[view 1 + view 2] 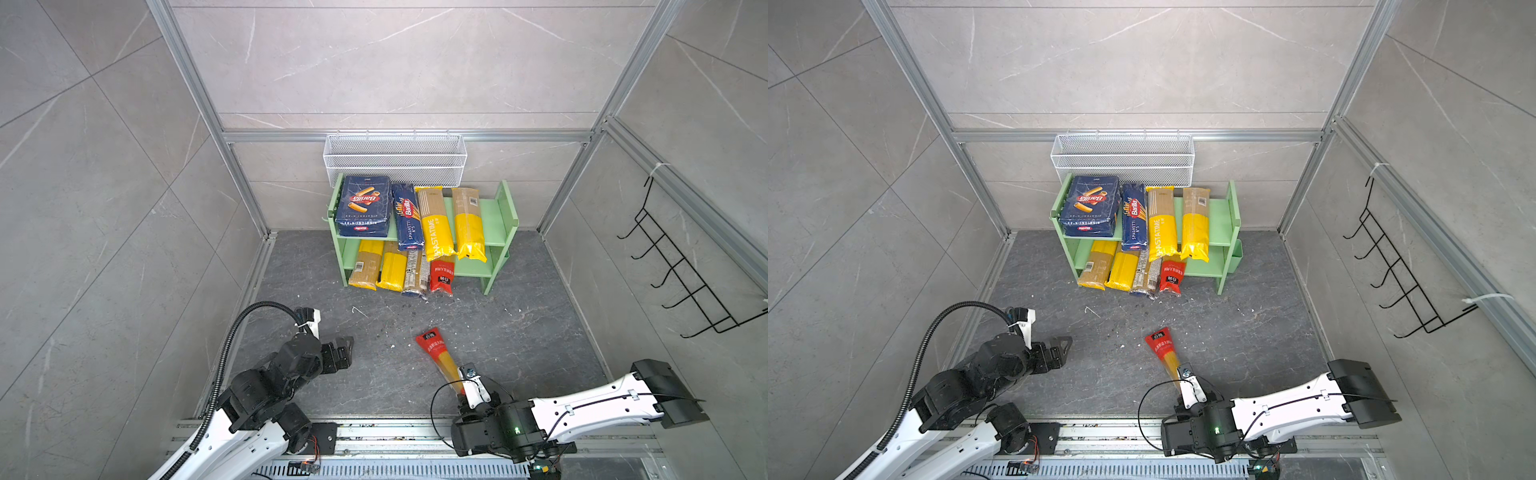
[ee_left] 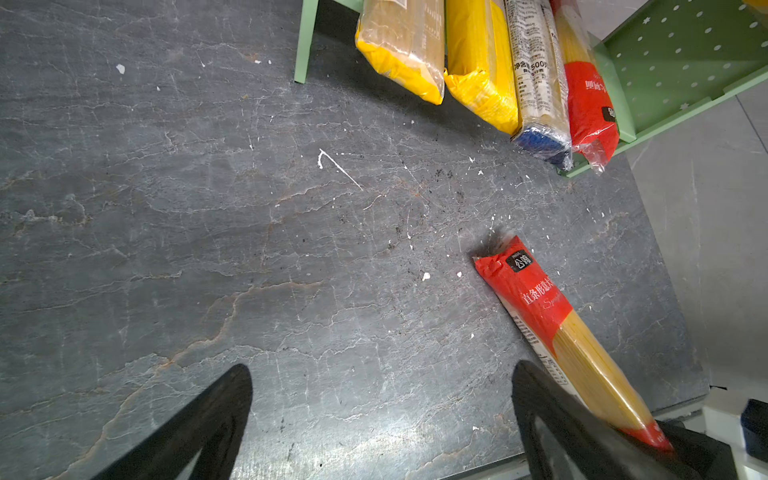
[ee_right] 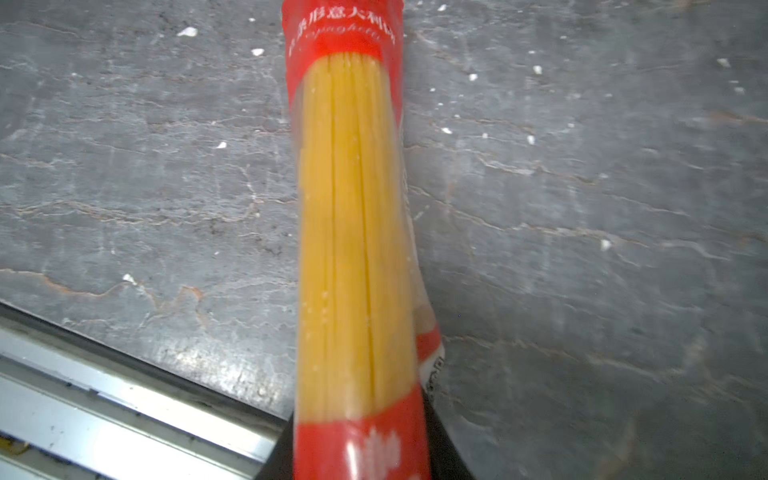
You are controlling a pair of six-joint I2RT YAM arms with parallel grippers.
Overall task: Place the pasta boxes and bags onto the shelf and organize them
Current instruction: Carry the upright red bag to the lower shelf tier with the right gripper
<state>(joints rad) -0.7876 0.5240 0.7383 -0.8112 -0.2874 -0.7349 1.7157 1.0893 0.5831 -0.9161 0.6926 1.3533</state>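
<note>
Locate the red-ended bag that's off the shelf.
In both top views the red-ended bag is right of centre, before the shelf, one end in the right gripper.

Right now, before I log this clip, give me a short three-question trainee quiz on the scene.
1. True or false: the left gripper is open and empty.
2. What is the right gripper shut on? A) a jar B) the red-ended packet C) nothing
3. How many items lie on the top tier of the shelf?
Key: 1 true; 2 B; 3 four.
</note>
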